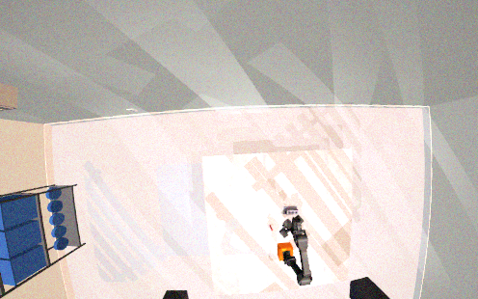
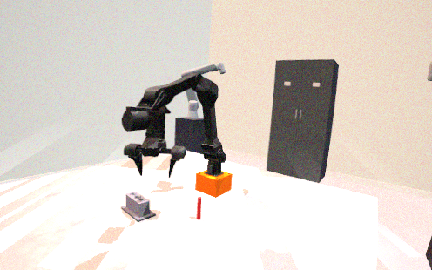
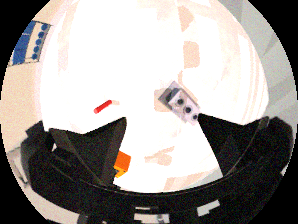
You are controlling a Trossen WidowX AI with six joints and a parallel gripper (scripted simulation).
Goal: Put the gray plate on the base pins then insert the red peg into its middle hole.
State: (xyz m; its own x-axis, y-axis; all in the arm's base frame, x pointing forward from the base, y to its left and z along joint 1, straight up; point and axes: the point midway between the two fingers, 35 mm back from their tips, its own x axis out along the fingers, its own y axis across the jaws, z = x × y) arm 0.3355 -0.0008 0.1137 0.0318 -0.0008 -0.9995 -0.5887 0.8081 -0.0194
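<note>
The gray plate (image 2: 138, 197) (image 3: 184, 105) forms the top of the gray block and looks flat on the base (image 2: 145, 216) (image 3: 165, 95). Its holes show as a row of dark circles in the wrist view. Whether it is fully down on the pins is too small to tell. The red peg (image 1: 271, 227) (image 2: 199, 208) (image 3: 103, 106) stands upright on the table, apart from the base. My gripper (image 2: 155, 175) (image 3: 164, 119) is open and empty. It hangs above table height, between the block and the peg in the wrist view, pointing down with its fingers wide apart.
The orange block (image 1: 284, 251) (image 2: 213, 185) (image 3: 122, 161) under the arm's foot stands behind the peg in the exterior view. A dark cabinet (image 2: 302, 118) stands at the back right. A rack with blue bins (image 1: 21, 238) is at the far left in the top view.
</note>
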